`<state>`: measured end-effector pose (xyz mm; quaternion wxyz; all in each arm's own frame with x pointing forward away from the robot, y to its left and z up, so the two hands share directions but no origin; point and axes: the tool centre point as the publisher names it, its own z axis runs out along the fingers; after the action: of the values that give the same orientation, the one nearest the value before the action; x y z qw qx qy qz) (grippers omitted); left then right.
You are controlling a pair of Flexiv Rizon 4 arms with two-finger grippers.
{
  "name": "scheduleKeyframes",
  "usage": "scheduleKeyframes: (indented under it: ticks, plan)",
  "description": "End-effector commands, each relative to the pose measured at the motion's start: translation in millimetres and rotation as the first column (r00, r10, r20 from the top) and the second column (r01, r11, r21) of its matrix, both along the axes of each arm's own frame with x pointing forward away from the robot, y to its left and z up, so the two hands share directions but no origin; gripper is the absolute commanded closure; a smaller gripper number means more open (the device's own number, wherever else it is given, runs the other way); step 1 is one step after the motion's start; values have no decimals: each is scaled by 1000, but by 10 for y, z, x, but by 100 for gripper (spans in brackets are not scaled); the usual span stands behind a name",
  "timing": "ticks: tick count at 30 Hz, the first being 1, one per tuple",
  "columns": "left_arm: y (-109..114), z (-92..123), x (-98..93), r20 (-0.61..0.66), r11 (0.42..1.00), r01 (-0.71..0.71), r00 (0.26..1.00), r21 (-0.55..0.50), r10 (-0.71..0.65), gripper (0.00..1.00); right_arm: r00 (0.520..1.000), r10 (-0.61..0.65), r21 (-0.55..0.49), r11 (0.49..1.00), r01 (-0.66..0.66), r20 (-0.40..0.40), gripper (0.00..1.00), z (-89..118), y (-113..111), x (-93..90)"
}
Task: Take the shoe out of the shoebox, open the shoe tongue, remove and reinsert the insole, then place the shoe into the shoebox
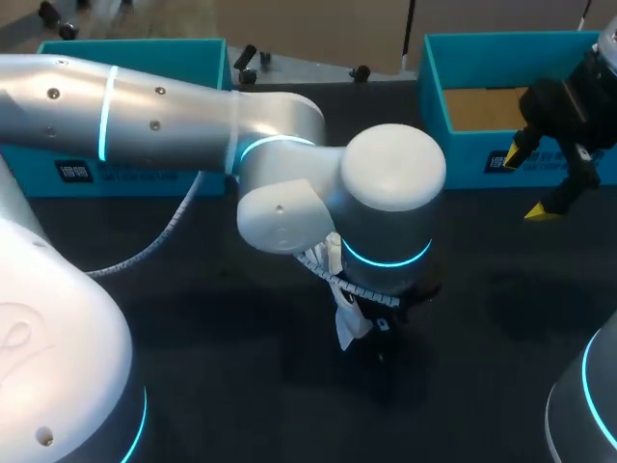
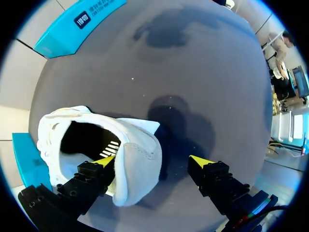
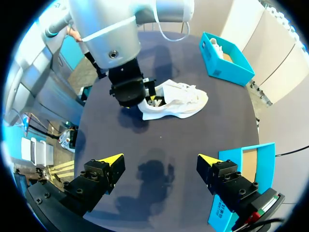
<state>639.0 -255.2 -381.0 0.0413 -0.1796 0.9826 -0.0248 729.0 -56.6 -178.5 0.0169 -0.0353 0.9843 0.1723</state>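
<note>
Shoe (image 3: 178, 101): white, standing upright out on the dark table (image 1: 501, 289), clear of both boxes. In the head view it sits just below frame centre, with only a scrap of white and lace showing.

Left gripper (image 2: 153, 162): jaws spread wide, gripping nothing. One yellow fingertip (image 2: 107, 162) is dipped into the shoe's opening at the collar. The other (image 2: 200, 160) hangs over bare table, well apart from the shoe. The shoe's padded collar lies between them.

Left arm (image 1: 289, 164): comes in from frame left, and its wrist stands directly over the shoe, blocking nearly all of it from above.

Right gripper (image 1: 528, 184): upper right of the head frame, fingers wide apart and empty, hovering in front of the right teal box (image 1: 463, 145), well apart from the shoe. In its own wrist view the shoe lies far ahead, with the left gripper at its opening.

Right teal box: open, brown cardboard floor showing. Left teal box (image 1: 145, 58): upper left of the head frame, partly covered by the left arm. The right wrist view shows something white inside it, too small to identify.

Hard to make out: the shoe's interior is dark, so insole and tongue position cannot be told.
</note>
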Motion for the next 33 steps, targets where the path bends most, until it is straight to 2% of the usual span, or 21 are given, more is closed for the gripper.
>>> scheduleKeyframes:
  ticks: [1, 2, 4, 5, 7, 9, 17, 22, 33]
  plan:
    - [-16, -85, 37, -16, 1000, 5, 1000, 7, -5, 33, 1000, 0, -1, 1000, 0, -1, 0, -4, 3, 8]
    - [-9, -95, 41, -22, 1000, 3, 1000, 11, -3, 52, 1000, 0, -1, 1000, 0, -1, 0, -4, 3, 8]
    - [-4, -101, 42, -33, 1000, 11, 999, 12, -11, 57, 1000, 0, -1, 1000, 0, -1, 0, -4, 3, 8]
    - [2, -108, 38, -36, 1000, 16, 999, 17, -15, 69, 1000, 0, -1, 1000, 0, -1, 0, -4, 3, 8]
    - [7, -117, 23, -45, 999, 32, 999, 26, -31, 86, 1000, 0, -1, 1000, 0, -1, 0, -4, 3, 8]
    - [8, -144, 9, -60, 998, 45, 997, 35, -43, 98, 1000, 0, -1, 1000, 0, -1, 0, -4, 3, 8]
    - [40, -173, -45, -111, 997, 71, 992, 34, -67, 100, 1000, 0, -1, 1000, 0, -1, 0, -4, 3, 8]
    - [75, -77, -98, -135, 994, 104, 986, 20, -100, 100, 1000, 0, -1, 1000, 0, -1, 0, -4, 3, 8]
    - [224, 508, -126, -188, 973, 228, 955, -35, -231, 100, 1000, 0, -1, 1000, 0, -1, 0, -4, 3, 8]
